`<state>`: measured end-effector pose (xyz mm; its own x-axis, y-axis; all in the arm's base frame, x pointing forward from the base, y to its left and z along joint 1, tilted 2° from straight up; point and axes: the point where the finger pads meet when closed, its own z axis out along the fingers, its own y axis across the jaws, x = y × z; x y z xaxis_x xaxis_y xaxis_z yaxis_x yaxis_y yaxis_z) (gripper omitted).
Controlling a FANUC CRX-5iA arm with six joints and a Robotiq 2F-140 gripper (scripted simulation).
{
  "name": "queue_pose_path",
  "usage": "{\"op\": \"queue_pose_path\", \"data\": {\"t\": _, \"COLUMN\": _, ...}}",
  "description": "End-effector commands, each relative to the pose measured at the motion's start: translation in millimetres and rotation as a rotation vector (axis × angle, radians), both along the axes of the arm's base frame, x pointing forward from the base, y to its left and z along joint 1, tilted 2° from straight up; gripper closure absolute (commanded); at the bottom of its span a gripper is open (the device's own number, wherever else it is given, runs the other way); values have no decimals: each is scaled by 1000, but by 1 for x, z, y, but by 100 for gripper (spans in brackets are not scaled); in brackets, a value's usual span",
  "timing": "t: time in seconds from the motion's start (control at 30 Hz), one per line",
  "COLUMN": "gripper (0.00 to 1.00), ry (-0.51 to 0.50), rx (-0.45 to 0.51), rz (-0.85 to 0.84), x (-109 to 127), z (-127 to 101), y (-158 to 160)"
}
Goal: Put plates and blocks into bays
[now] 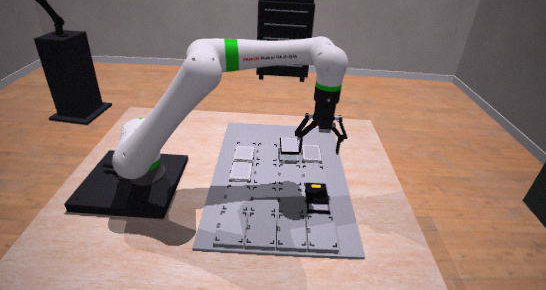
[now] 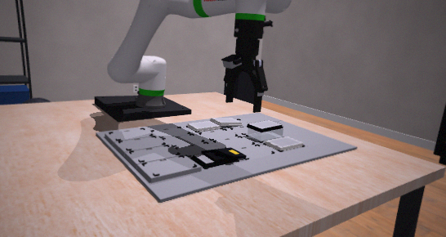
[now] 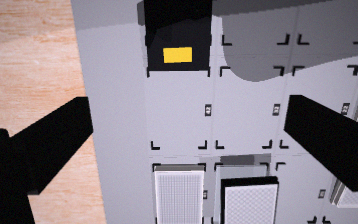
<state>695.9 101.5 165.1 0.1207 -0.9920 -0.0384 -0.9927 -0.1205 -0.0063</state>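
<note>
My gripper (image 1: 318,143) (image 2: 243,106) (image 3: 188,113) is open and empty, high over the right part of the deck. In bay 43 the black culture lid (image 1: 316,193) (image 3: 177,37) is shifted toward column 2 and leaves the body's column-4 end (image 1: 318,207) (image 2: 205,158) uncovered. A white fine-grid plate (image 1: 311,153) (image 2: 284,142) (image 3: 179,197) is in bay 41. In bay 31 a black-edged, white-topped piece (image 1: 289,145) (image 2: 265,125) (image 3: 251,205) tops a clear body; whether they are separate is unclear. White plates are at bay 11 (image 1: 244,153) and bay 12 (image 1: 241,171); the bay 11 one looks slightly tilted.
The grey deck (image 1: 350,232) (image 2: 157,190) (image 3: 112,125) carries small black corner pieces. Bay 13 and bay 42 (image 3: 177,110) show bare floors. Column 4's raised floors (image 1: 291,233) (image 2: 171,165) stand at the near side in the top view. The arm's shadow crosses column 3.
</note>
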Motion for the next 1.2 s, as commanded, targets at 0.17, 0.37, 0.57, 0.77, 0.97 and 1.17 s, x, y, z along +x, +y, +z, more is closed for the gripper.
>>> {"op": "queue_pose_path", "data": {"t": 0.17, "gripper": 0, "ry": -3, "rx": 0, "rz": 0, "x": -3, "z": 3, "y": 26}}
{"op": "queue_pose_path", "data": {"t": 0.37, "gripper": 0, "ry": -3, "rx": 0, "rz": 0, "x": -6, "z": 4, "y": 50}}
{"op": "queue_pose_path", "data": {"t": 0.57, "gripper": 0, "ry": -3, "rx": 0, "rz": 0, "x": -7, "z": 4, "y": 66}}
{"op": "queue_pose_path", "data": {"t": 0.77, "gripper": 0, "ry": -3, "rx": 0, "rz": 0, "x": -10, "z": 5, "y": 90}}
{"op": "queue_pose_path", "data": {"t": 0.97, "gripper": 0, "ry": -3, "rx": 0, "rz": 0, "x": -13, "z": 6, "y": 114}}
{"op": "queue_pose_path", "data": {"t": 1.17, "gripper": 0, "ry": -3, "rx": 0, "rz": 0, "x": -15, "z": 7, "y": 130}}
